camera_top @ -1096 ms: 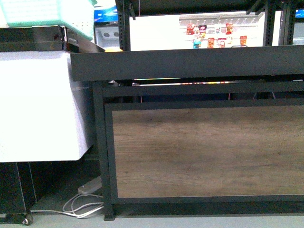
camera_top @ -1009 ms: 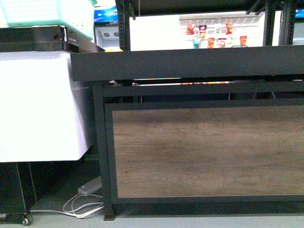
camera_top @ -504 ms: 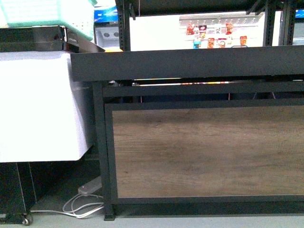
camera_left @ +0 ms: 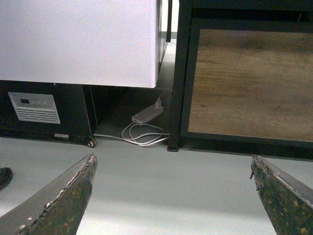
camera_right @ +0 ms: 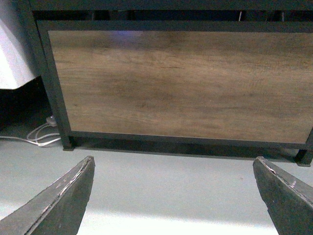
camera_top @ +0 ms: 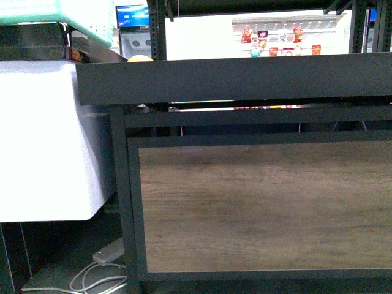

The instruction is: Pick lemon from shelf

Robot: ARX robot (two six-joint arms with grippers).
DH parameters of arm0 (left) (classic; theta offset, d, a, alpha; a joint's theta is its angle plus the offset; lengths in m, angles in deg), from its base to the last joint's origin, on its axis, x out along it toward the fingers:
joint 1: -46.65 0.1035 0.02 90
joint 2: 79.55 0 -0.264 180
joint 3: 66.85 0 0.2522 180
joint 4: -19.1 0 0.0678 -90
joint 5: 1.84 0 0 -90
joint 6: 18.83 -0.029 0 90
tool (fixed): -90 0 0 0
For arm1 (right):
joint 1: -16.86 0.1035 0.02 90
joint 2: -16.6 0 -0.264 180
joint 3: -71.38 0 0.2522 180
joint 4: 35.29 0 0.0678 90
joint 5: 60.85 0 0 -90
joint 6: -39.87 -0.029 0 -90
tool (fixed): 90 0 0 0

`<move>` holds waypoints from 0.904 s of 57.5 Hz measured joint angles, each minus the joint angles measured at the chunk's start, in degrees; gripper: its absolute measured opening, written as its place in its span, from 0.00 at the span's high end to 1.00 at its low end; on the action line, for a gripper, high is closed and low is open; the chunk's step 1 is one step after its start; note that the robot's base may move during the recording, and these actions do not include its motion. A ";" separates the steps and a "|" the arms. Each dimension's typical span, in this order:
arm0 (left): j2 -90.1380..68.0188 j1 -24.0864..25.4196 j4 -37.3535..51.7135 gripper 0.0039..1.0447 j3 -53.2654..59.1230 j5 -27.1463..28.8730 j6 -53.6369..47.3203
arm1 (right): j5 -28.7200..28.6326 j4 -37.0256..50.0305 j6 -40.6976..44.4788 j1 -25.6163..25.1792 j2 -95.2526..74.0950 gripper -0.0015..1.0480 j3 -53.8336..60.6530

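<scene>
The shelf [camera_top: 233,79] fills the front view: a black metal frame, a dark tray edge on top and a brown wood-grain panel below. A small yellow curve of fruit [camera_top: 139,59] peeks over the tray's left end; I cannot tell whether it is the lemon. Neither arm shows in the front view. My left gripper [camera_left: 172,161] hangs open over the grey floor, facing the shelf's left leg [camera_left: 177,98]. My right gripper [camera_right: 173,161] is open too, low before the wood panel [camera_right: 176,83]. Both hold nothing.
A white cabinet [camera_top: 43,141] stands to the left of the shelf, with a teal basket [camera_top: 61,12] above it. A power strip with a white cable [camera_left: 146,115] lies on the floor between them. White shelves of packets [camera_top: 275,43] stand far behind.
The front view has drawn closer to the shelf: the panel looks larger and the tray edge reaches further left. The yellow fruit top now shows above the edge.
</scene>
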 joint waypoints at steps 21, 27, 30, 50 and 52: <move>0.00 0.00 0.00 0.08 0.00 0.00 0.02 | 0.00 0.02 0.00 -0.02 0.00 0.07 0.00; 0.00 0.00 0.00 0.08 0.00 -0.02 0.02 | -0.02 0.00 0.00 0.00 0.00 0.07 0.00; 0.00 0.00 0.00 0.08 0.00 -0.02 0.02 | 0.00 0.00 0.00 -0.02 0.00 0.07 0.00; 0.00 0.00 0.00 0.08 0.00 0.00 0.02 | 0.00 0.00 0.00 0.00 0.00 0.07 0.00; -0.02 0.00 0.00 0.08 0.00 0.00 0.02 | 0.00 0.00 0.00 0.00 0.00 0.07 0.00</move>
